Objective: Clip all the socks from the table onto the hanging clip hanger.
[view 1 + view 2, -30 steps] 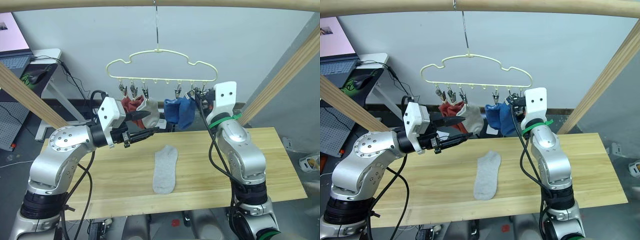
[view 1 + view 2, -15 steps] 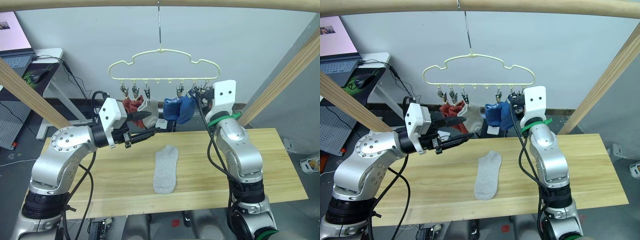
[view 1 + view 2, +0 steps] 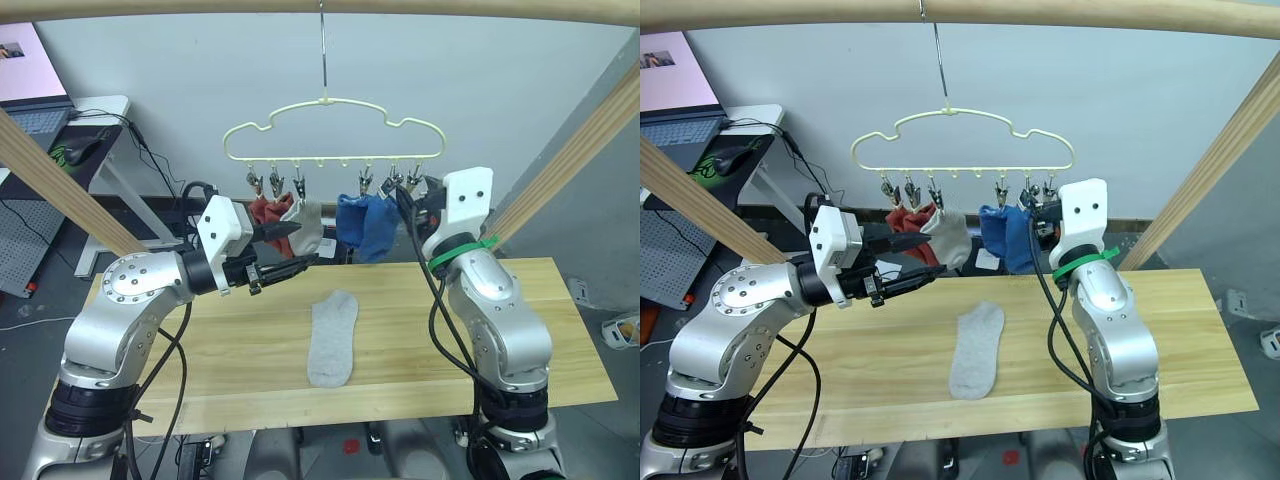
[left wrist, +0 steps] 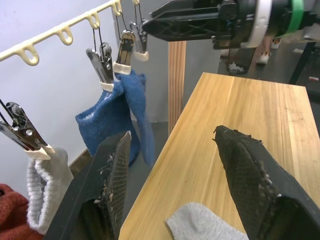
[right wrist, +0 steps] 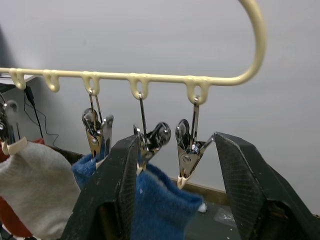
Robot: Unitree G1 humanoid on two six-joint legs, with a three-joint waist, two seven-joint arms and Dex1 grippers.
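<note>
The pale yellow clip hanger (image 3: 330,105) hangs from the round pole. Two rust red socks (image 3: 265,210), a light grey sock (image 3: 308,225) and two blue socks (image 3: 365,225) hang from its clips. Another light grey sock (image 3: 332,337) lies flat in the middle of the table (image 3: 560,330). My left gripper (image 3: 300,250) is open in the air just in front of the hanging grey sock, holding nothing. My right gripper (image 5: 176,139) is open and raised to the hanger's right end. An empty metal clip (image 5: 186,157) hangs between its fingers.
The round wooden pole (image 3: 450,8) runs across the top. Slanting wooden beams stand at the left (image 3: 60,180) and right (image 3: 580,140). A desk with a laptop (image 3: 40,120) is at the back left, and cables hang behind the table.
My right gripper has shifted a little to the right at the hanger's end. The hanger and its socks have swung slightly right. The left arm has stayed put.
</note>
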